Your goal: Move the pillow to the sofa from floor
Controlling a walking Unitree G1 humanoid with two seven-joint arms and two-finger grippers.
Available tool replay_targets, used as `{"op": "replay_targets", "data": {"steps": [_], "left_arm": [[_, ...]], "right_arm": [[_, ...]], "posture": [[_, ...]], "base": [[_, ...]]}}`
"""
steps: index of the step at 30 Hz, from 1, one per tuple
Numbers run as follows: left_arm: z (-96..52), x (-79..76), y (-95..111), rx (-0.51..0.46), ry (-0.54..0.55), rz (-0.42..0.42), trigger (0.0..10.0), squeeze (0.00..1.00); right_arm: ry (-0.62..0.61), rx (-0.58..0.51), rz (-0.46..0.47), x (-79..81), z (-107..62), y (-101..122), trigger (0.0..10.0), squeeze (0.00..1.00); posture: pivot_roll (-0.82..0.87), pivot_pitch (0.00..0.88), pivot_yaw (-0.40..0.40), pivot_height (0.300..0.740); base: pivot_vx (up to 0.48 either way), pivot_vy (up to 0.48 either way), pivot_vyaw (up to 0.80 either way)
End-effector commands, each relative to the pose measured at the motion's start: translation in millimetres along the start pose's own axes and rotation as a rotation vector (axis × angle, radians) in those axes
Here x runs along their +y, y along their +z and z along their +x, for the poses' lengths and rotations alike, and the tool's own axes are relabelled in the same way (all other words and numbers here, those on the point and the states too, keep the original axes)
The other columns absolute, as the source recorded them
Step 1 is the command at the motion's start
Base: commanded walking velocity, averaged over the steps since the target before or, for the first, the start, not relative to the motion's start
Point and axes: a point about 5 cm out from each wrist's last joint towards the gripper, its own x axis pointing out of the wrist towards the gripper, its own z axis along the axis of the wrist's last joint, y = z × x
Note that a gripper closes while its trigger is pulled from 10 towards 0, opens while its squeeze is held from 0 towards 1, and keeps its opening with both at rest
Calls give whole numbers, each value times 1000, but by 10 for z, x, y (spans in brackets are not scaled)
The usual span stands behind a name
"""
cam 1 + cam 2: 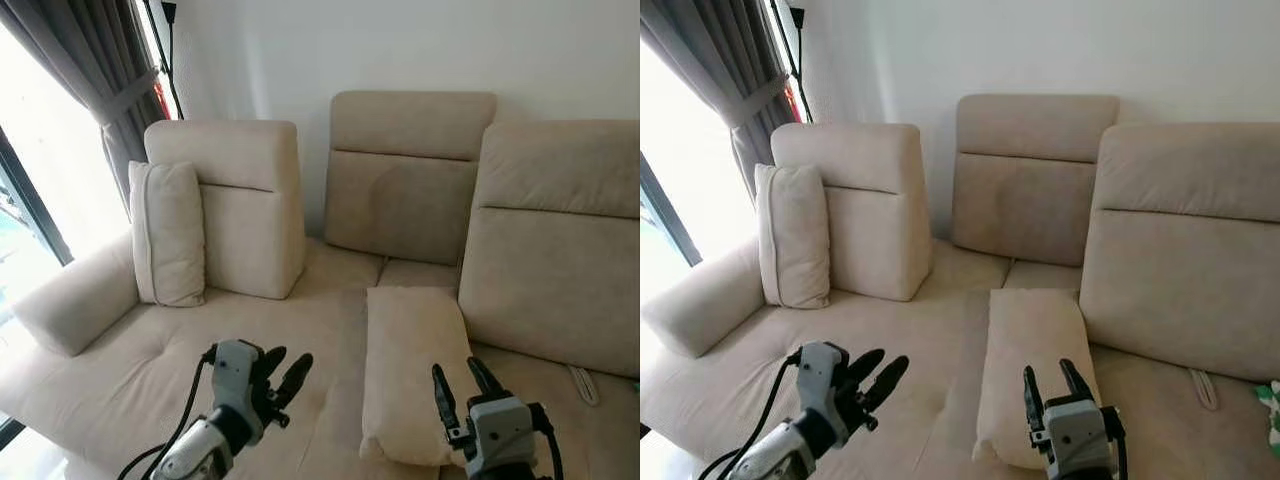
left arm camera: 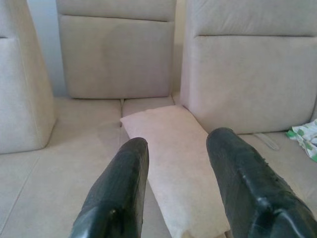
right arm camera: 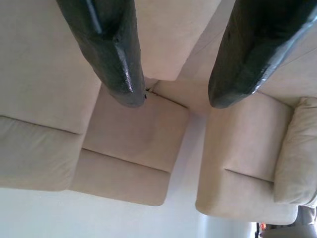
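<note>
- The flat, rectangular beige fabric pillow (image 1: pixel 412 370) lies on the seat of the wide beige fabric sofa (image 1: pixel 150 370), just in front of the right backrest cushion (image 1: pixel 555 240), its near end at the seat's front edge.
- Judged from this, the move looks done: the pillow rests on the sofa and neither gripper holds it. At most a nudge further onto the seat is left.
- The right gripper (image 1: pixel 462 385) hovers at the pillow's near end, its 2 black fingers parted and empty.
- The left gripper (image 1: pixel 283 372) hangs over the bare seat to the left of the pillow, fingers apart, holding nothing.
- A second plump beige cushion (image 1: pixel 167 235) stands upright at the far left against the left backrest (image 1: pixel 245 195).
- No containers are in sight; a small green-and-white patterned item (image 1: pixel 1270 405) lies at the right edge, too cropped to identify.
</note>
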Motion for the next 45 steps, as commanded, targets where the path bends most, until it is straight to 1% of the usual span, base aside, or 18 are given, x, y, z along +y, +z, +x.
{"op": "replay_targets", "data": {"steps": [1, 5, 11, 16, 22, 42, 45], "left_arm": [[-36, 8, -13, 12, 2, -1, 10000, 0], [-57, 19, -16, 19, 13, 3, 10000, 0], [-77, 23, -34, 23, 22, -2, 10000, 0], [-87, 19, -51, 29, 22, -13, 10000, 0], [-67, 8, -55, 26, 16, -21, 10000, 0], [-8, -32, -67, 24, -2, -34, 10000, 0], [0, -39, -68, 25, -5, -34, 10000, 0]], "right_arm": [[-6, 3, 35, 10, -18, 5, 10000, 0], [-27, 14, 69, 2, -12, -3, 10000, 0], [-32, 13, 78, 24, 2, 3, 10000, 0], [-47, 16, 77, 1, 14, -1, 10000, 0], [-54, 10, 77, -18, 50, 7, 10000, 0], [-67, 5, 66, -57, 82, 16, 10000, 0], [-68, 4, 65, -59, 83, 19, 10000, 0]], "posture": [[41, 0, 123, 740], [42, 0, 123, 740], [38, 0, 125, 740], [32, 0, 123, 740], [28, 0, 120, 740], [14, 0, 112, 740], [13, 0, 112, 740]], "base": [[0, 0, 0], [0, 0, 0], [0, 0, 0], [0, 0, 0], [0, 0, 0], [0, 0, 0], [-240, 0, 0]]}}
